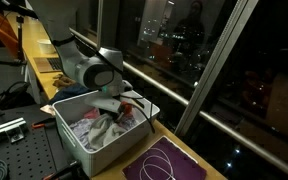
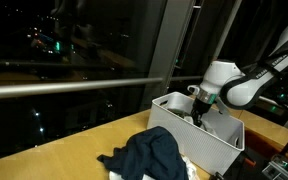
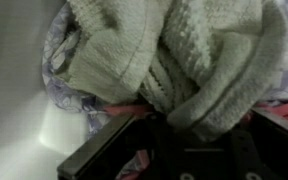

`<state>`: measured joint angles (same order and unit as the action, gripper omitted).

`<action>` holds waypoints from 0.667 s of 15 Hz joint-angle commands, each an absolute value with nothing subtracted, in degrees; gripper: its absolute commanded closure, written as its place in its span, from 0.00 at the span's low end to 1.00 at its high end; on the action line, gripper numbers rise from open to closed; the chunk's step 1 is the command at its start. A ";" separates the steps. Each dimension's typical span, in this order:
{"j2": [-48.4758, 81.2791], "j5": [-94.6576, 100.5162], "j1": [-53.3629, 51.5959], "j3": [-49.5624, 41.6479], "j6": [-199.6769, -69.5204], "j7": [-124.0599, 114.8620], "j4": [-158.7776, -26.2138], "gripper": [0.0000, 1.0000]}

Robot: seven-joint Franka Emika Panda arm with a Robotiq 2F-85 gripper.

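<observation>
Pincer (image 3: 189, 150) deep in the white bin (image 1: 72, 138), nosed into a cream knit (image 3: 174, 50) bunched right against its tip; cannot tell whether clenched or only pressing (contact half buried in wool). Might pinch just 1 loose fold and slip, or drag the lilac cloth (image 3: 56, 55) alongside

We log | bin (image 1: 70, 132): smooth matt white plastic | knitted sweater (image 3: 184, 50), 12 o'clock in wrist view: rough cream yarn | garment (image 2: 154, 152): soft dark-blue cloth | tabletop (image 2: 64, 155): smooth wood
</observation>
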<state>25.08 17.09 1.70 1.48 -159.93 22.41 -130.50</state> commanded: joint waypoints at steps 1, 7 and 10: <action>17.14 11.32 7.10 6.38 -158.36 28.37 -134.89 0.99; 5.17 -1.43 10.86 8.88 -153.36 39.44 -136.43 0.96; -1.73 -4.21 7.78 6.62 -148.22 41.64 -135.06 0.96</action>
